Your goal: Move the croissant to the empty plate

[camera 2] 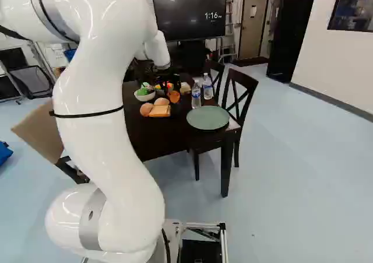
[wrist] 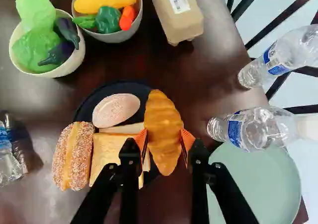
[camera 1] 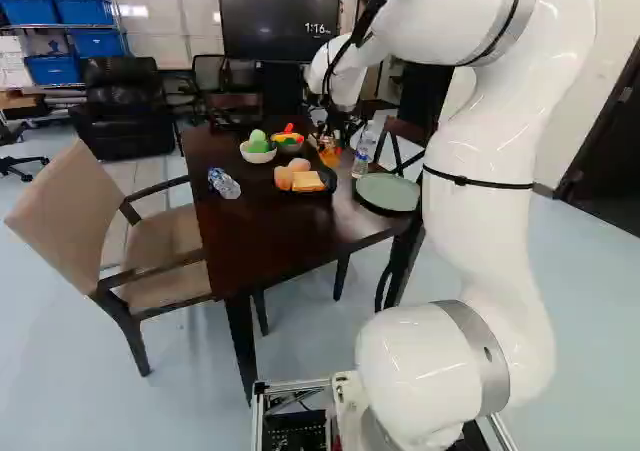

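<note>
A white robot arm (camera 2: 105,123) rises in the foreground beside a tan armchair (camera 1: 165,241) drawn up to a dark wooden table (camera 1: 260,241), with a green plate (camera 2: 208,117) at the corner and two upright water bottles (wrist: 261,128) (wrist: 285,50) just beyond it. Farther along, orange-padded fingers (wrist: 141,141) grip a croissant (wrist: 163,132) from both sides; seen from the wrist, it overlaps the rim of a black plate (wrist: 130,88) bearing a seeded bun (wrist: 59,157), a pale roll (wrist: 117,110) and sliced bread (wrist: 107,149). It is held clear of that plate. Behind stand two bowls of vegetables (wrist: 74,65) (wrist: 113,37) and an egg carton (wrist: 179,23), before a large black screen (camera 2: 189,15).
</note>
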`<state>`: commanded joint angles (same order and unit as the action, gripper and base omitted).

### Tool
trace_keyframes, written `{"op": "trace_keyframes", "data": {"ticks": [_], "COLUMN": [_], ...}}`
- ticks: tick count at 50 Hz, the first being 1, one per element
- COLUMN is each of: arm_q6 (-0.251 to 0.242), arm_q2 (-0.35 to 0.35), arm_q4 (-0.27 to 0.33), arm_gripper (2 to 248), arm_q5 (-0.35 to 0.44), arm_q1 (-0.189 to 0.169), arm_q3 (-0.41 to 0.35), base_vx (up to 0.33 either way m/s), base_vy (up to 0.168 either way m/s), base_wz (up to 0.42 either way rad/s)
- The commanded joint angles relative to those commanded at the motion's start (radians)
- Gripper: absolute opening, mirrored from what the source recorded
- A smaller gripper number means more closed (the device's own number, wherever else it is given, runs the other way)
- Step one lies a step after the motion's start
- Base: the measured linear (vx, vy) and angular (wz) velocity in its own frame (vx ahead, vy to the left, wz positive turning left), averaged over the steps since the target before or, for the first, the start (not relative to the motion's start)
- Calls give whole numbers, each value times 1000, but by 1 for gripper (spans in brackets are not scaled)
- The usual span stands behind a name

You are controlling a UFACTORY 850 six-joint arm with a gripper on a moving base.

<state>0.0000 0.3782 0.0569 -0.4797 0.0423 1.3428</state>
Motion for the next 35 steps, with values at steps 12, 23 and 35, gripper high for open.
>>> {"op": "trace_keyframes", "data": {"ticks": [12, 23, 35], "arm_q6": [0, 0, 0], "arm_q2": [-42, -85, -134], "arm_q4": [0, 0, 0], "arm_gripper": [109, 109, 109], "arm_q5": [0, 0, 0], "arm_q1": [-2, -8, -27], "arm_q3": [-20, -59, -117], "base_vx": [0, 0, 0], "base_vy": [0, 0, 0], "base_wz": [0, 0, 0]}}
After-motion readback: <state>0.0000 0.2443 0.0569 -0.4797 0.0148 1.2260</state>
